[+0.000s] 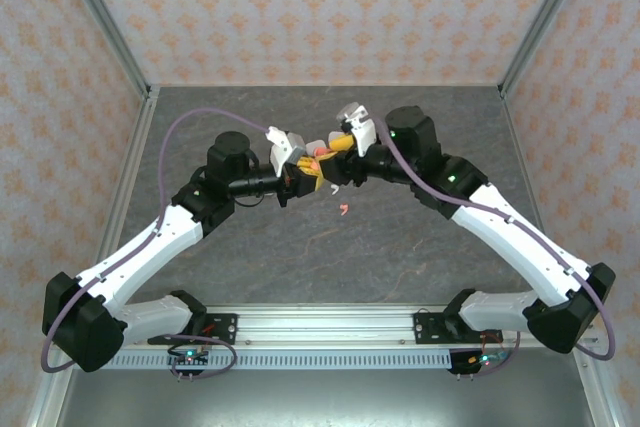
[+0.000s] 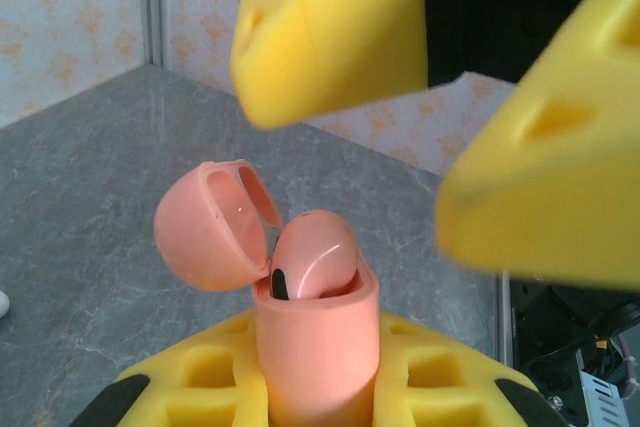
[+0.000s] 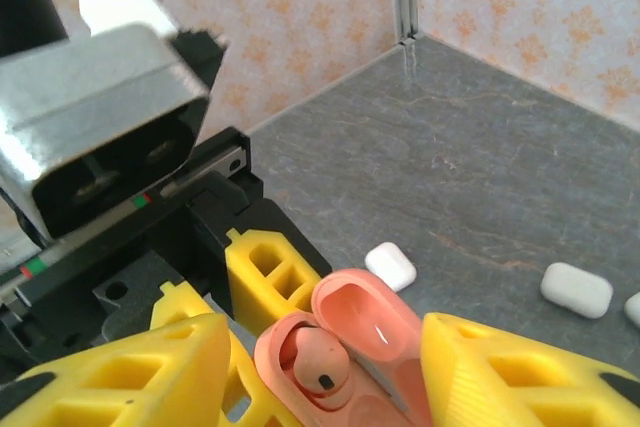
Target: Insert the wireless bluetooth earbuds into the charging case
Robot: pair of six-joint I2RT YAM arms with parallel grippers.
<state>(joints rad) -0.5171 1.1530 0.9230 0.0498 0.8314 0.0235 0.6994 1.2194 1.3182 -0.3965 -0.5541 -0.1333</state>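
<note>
Salmon glossy earbud (image 2: 318, 252), black spot, seated in open case (image 2: 315, 347).

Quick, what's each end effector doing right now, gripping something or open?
Left end effector: closed on the salmon charging case.
Right end effector: open, holding nothing.

Top camera high above the near edge of the grey tabletop (image 1: 250, 247), looking down over all of it, both wrist cameras very close at mid-table, facing each other, sharing the open salmon charging case (image 2: 318, 347)
</note>
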